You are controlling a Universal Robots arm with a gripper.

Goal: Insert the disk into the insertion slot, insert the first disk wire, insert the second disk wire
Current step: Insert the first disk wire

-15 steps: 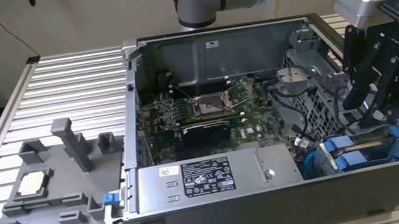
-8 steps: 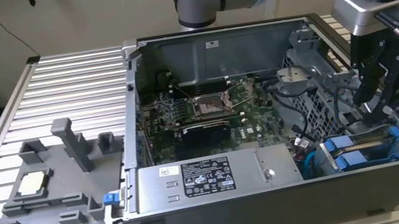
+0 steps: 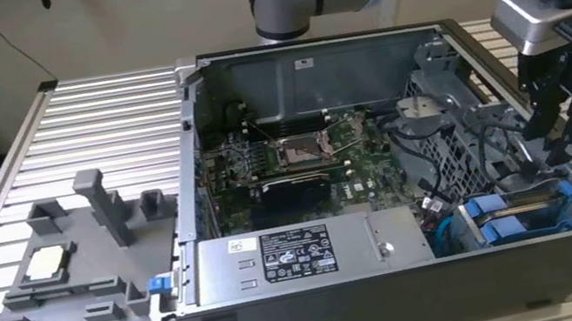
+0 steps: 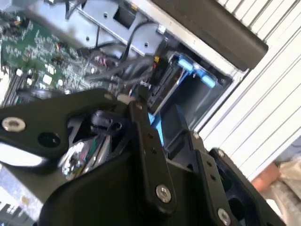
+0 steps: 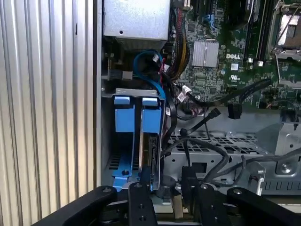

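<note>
My black pincer (image 5: 164, 182) hangs at the dark grey metal insertion slot (image 5: 134, 91), fingers (image 5: 140, 197) parted, clamping nothing I can make out. The blue-framed silver disk (image 5: 151, 120) sits in that slot. I reckon the loose black cables (image 5: 202, 123) beside the slot could snag a finger.

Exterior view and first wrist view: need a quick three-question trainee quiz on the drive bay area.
1. True or false: the end effector hangs over the end of the open computer case on the exterior view's right.
2. In the first wrist view, what stands beside the disk? A) another blue-framed unit B) a fan C) a battery
3. Fill in: the labelled power supply lies on the exterior view's ___ of the disk.
Key: 1 true; 2 A; 3 left.
</note>
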